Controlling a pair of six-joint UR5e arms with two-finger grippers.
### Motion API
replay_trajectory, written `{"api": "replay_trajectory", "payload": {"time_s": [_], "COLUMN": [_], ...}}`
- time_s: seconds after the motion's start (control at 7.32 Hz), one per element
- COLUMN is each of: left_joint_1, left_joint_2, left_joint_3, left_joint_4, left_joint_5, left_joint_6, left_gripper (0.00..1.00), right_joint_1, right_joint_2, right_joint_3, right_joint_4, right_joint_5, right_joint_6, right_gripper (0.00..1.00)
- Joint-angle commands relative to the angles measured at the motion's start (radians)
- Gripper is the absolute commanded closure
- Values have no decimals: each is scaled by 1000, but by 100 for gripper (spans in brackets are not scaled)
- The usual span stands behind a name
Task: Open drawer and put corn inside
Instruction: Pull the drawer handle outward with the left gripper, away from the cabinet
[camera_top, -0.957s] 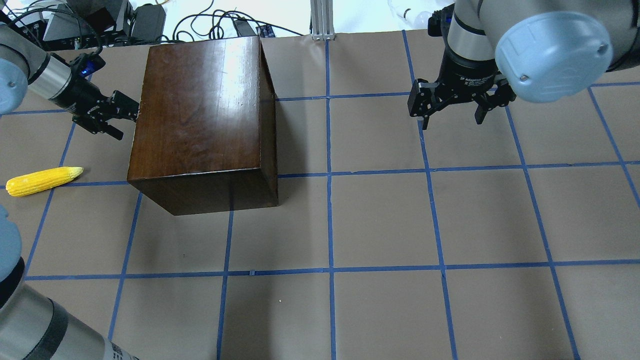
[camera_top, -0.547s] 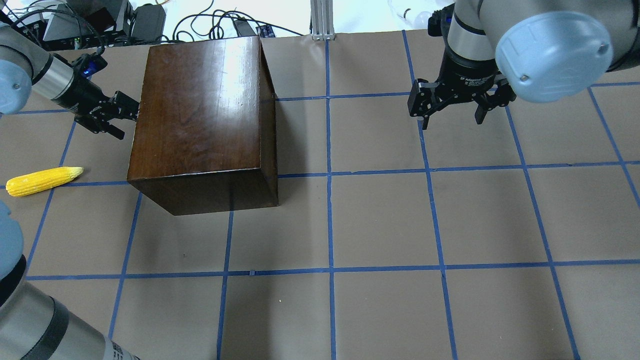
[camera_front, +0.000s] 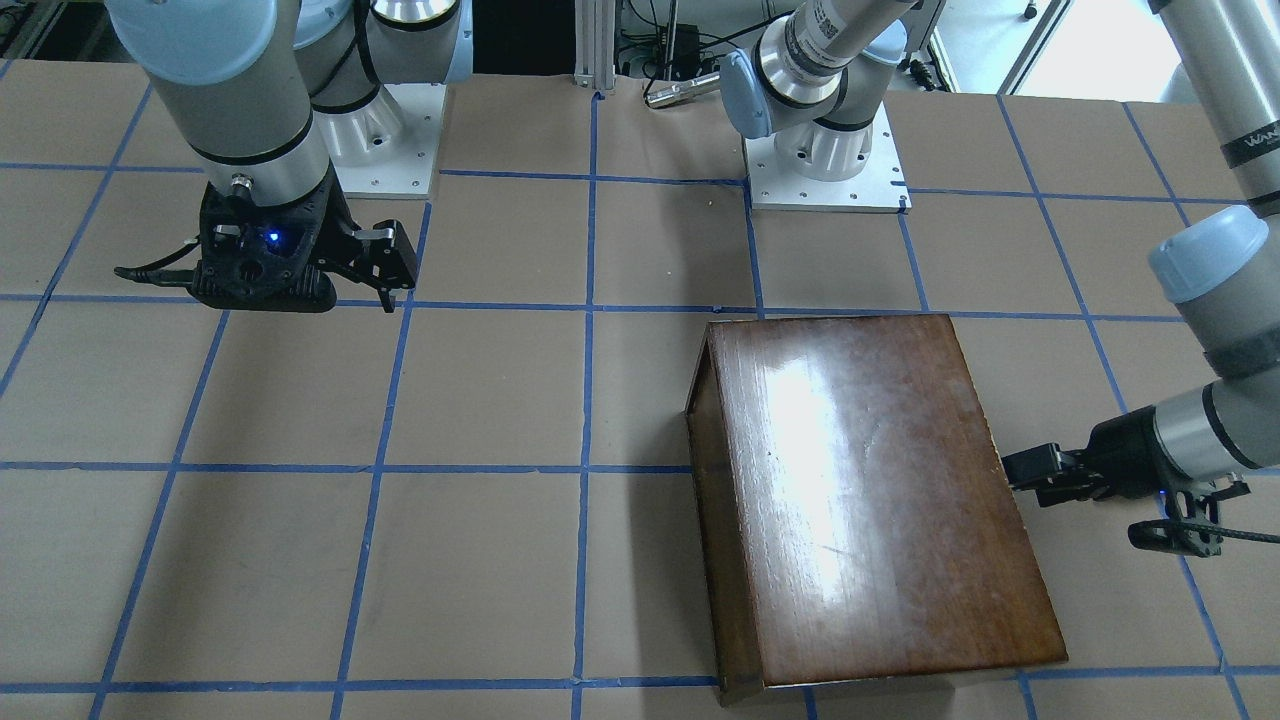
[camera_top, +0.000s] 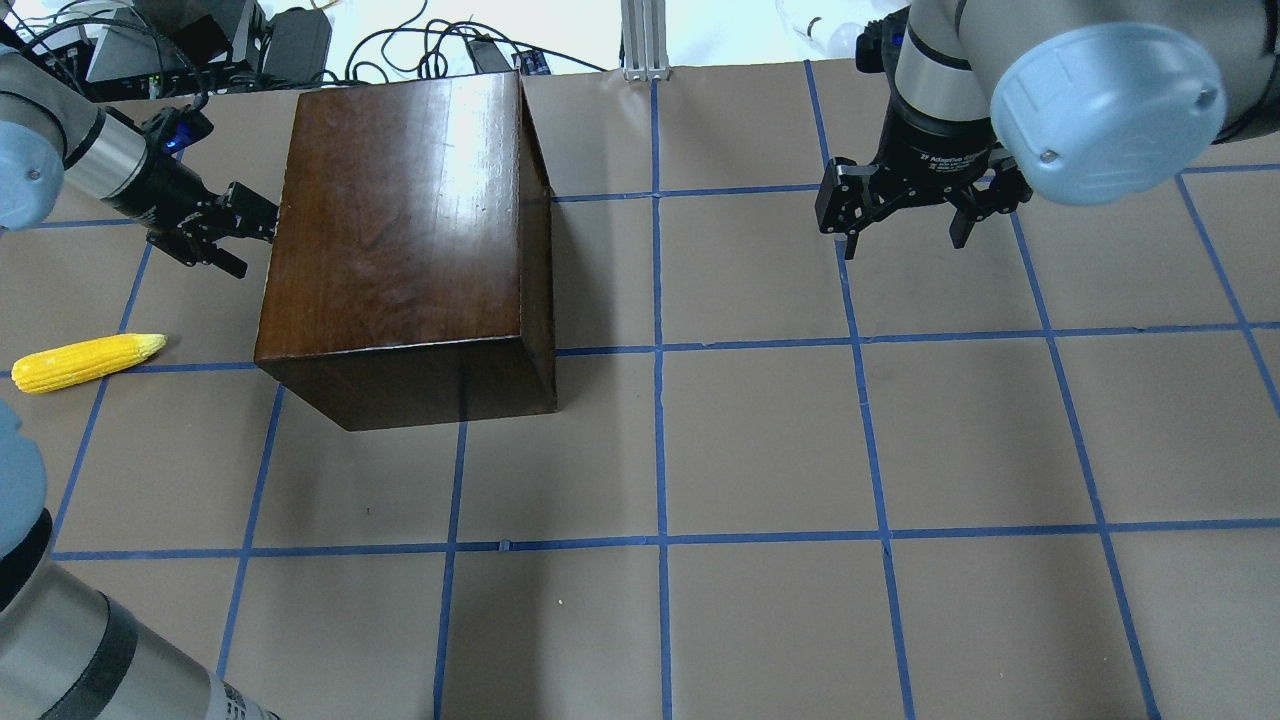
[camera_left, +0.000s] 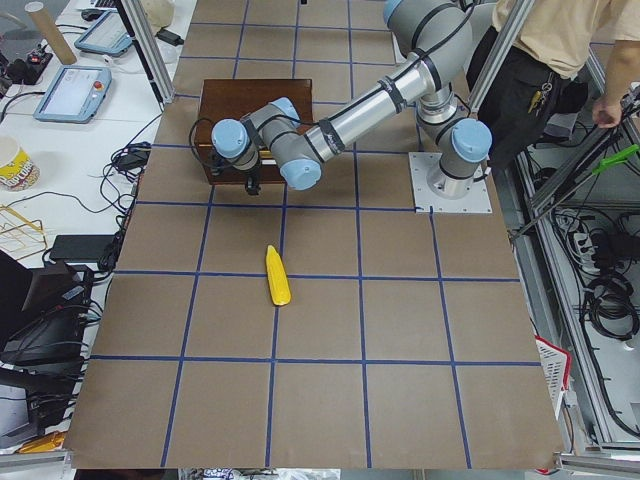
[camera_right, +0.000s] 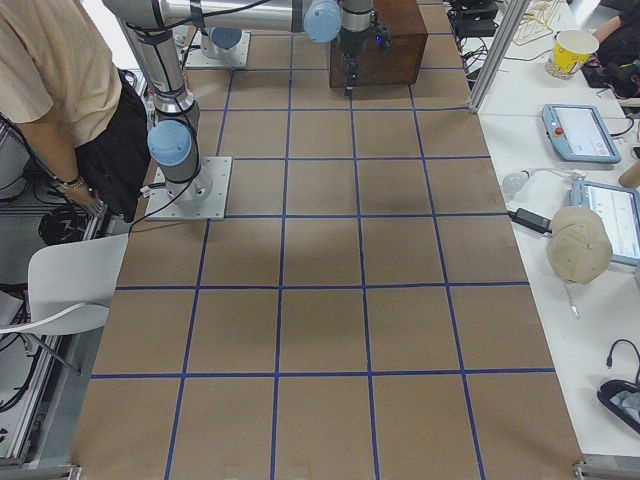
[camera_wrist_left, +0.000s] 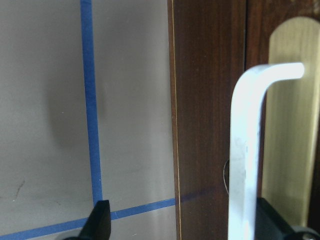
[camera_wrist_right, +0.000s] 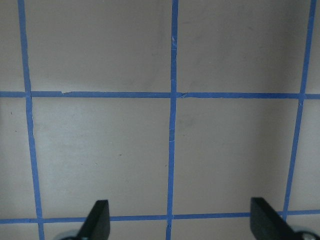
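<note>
The left gripper (camera_top: 250, 235) is at the box's (camera_top: 400, 220) left face, jaws wide astride the handle (camera_wrist_left: 245, 150) of the shut drawer (camera_wrist_left: 257, 30), so pulling looks next; the corn (camera_top: 88, 361) lies off that side, and the right gripper (camera_top: 905, 235) hangs open well beyond the opposite side.

Drawer (camera_wrist_left: 287, 125): closed, dark-brown front, silver handle (camera_wrist_left: 245, 150), on box's (camera_top: 400, 220) left face. Corn (camera_top: 88, 361): yellow cob, flat on worktop (camera_top: 760, 440), left of box.

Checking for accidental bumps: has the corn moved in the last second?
No. The corn still lies across the same crossing of blue tape lines, left of the wooden box.
</note>
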Motion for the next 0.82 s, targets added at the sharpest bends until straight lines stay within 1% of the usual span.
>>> {"api": "replay_trajectory", "payload": {"time_s": [0.0,0.27,0.41,0.68], "left_joint_1": [0,3,5,8], "left_joint_2": [0,1,1,3], "left_joint_3": [2,7,8,13], "left_joint_4": [14,12,14,12], "left_joint_5": [39,50,80,84], "left_joint_6": [-2,-2,-2,-2], "left_gripper": [0,0,0,0], "right_joint_1": [0,0,0,0], "right_joint_2": [0,0,0,2], "right_joint_3": [0,0,0,0], "right_joint_4": [0,-1,0,0], "right_joint_5": [0,0,0,0], "right_joint_6": [0,0,0,0], "right_gripper": [0,0,0,0]}}
